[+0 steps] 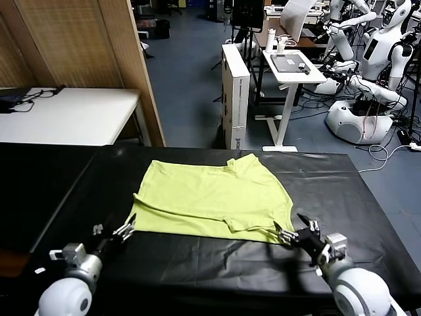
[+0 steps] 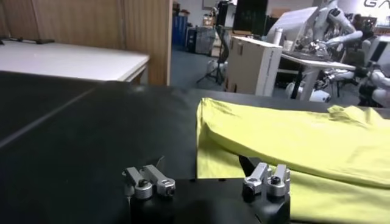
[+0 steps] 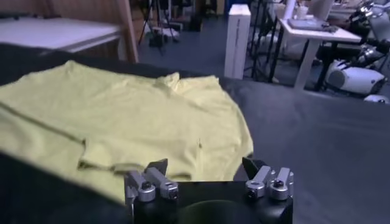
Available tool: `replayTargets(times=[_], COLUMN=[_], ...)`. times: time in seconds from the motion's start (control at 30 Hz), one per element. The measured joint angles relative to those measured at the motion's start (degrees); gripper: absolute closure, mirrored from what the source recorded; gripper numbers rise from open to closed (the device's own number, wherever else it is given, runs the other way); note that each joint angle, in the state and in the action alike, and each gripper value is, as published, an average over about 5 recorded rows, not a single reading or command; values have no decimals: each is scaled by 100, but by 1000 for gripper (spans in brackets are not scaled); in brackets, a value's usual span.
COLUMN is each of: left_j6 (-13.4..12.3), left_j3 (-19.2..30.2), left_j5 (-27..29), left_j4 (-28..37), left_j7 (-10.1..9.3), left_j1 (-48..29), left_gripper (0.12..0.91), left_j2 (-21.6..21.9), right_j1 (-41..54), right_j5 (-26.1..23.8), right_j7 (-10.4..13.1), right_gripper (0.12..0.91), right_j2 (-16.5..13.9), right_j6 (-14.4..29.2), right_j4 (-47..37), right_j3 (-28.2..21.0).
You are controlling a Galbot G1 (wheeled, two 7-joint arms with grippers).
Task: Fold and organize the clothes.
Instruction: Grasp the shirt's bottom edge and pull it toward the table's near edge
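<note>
Folded lime yellow-green cotton T-shirt (image 1: 214, 196) lies at the centre of the black cloth-covered table (image 1: 342, 191).
White side table (image 1: 66, 115) at 10 o'clock, white cabinet (image 1: 235, 95) at 12. Left gripper (image 1: 123, 231) at 7 and right gripper (image 1: 294, 235) at 5 stand open, empty, just beside the shirt's near corners.

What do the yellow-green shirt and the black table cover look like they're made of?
The shirt looks like soft matte knit fabric, probably cotton: it lies limp, with soft folds and wrinkles and no shine. The table cover looks like a thin black sheet, perhaps plastic or coated cloth: it shows faint glare and long creases. The exact material is unclear.
</note>
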Motion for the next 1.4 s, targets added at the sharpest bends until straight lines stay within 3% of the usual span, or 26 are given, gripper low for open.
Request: replayTargets(times=[0.4,0.67,0.8,0.9,1.07,1.23,1.4], left_j6=[-74,-91,-104,-115,-131,-144,-115], left_j3=[72,85,83,77,76,30,-122], left_j5=[119,141,151,187,257,329,407], left_j4=[177,186,197,214,252,176,-3], left_j7=[82,99,115,154,203,203,129], left_j1=[26,24,31,35,40,121,330], left_gripper=[123,138,205,276,545,833,884], left_j2=[-129,-152,-143,-129,-127,-126,-119], right_j1=[-172,-168,-140,-108,-99,-149,-257], right_j5=[-77,-70,-62,-51,51,420,787], right_j7=[4,23,34,47,129,358,550], right_gripper=[138,383,470,599,848,885,885], right_j2=[-1,7,19,11,-54,-131,-222], right_j6=[2,11,13,19,17,-188,-546], right_j4=[10,4,-6,-29,-36,76,289], right_j3=[-103,-78,-77,-75,-40,22,96])
